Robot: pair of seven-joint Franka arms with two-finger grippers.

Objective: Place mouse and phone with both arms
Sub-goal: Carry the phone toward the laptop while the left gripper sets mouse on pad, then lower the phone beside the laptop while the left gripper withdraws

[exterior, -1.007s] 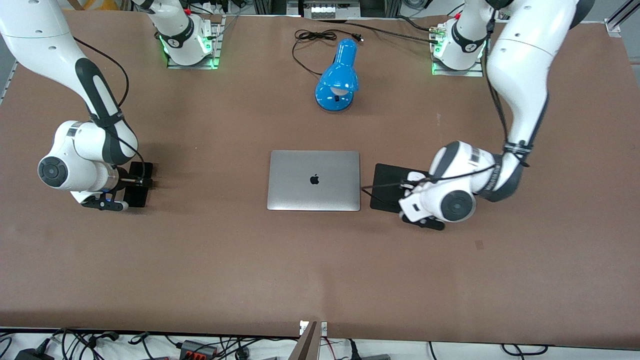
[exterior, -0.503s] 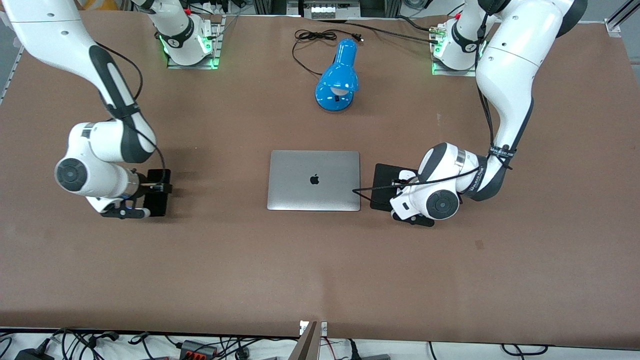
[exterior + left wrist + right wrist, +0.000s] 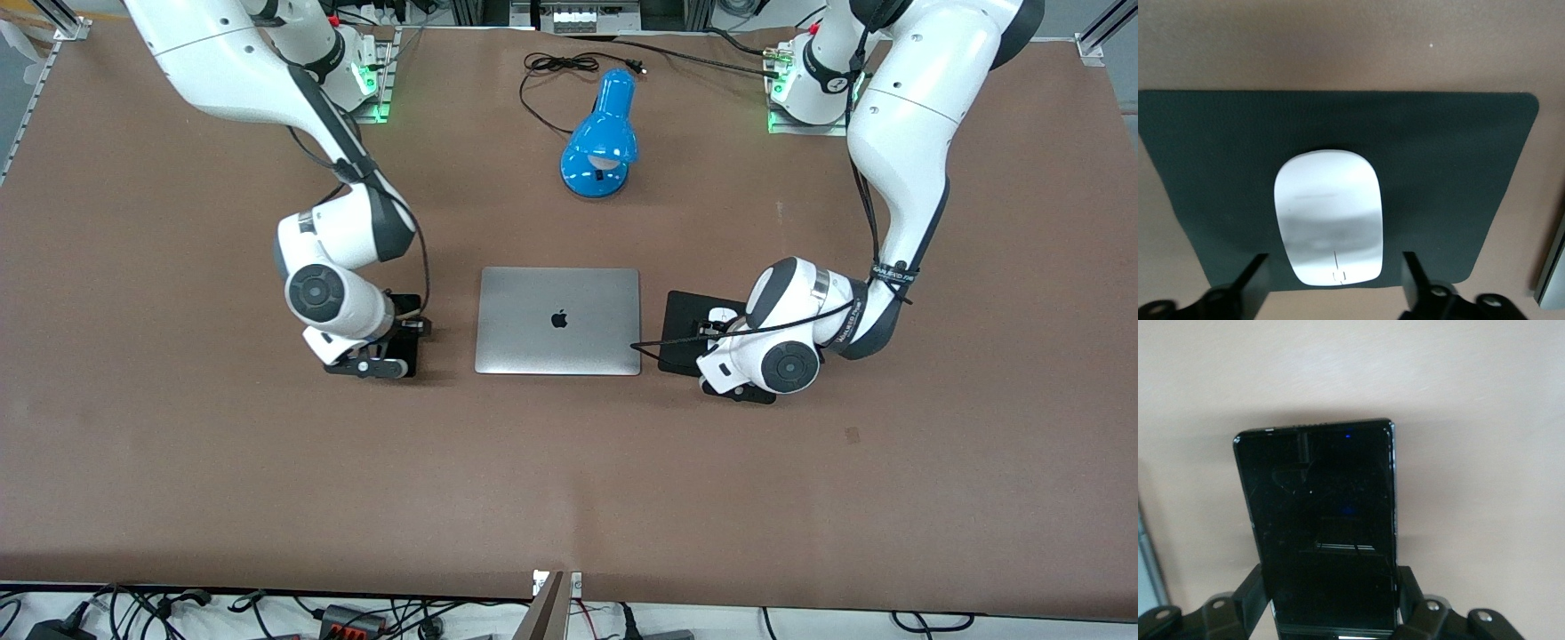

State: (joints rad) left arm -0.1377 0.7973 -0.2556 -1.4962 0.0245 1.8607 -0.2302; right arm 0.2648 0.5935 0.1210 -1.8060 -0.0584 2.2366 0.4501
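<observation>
On matte black pad [image 3: 1458, 173], smooth white oval mouse [image 3: 1329, 213] between open left claw [image 3: 1331, 293]

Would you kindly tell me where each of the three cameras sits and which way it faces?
Front view: high across the table, facing both white arms, the closed silver laptop and blue desk lamp.
Left wrist view: on the left arm, looking down at the small white oval mouse on the black square pad, between the left gripper fingers.
Right wrist view: looking down at the slim black phone in the right gripper.
Shared: the front view also shows the pad.
</observation>
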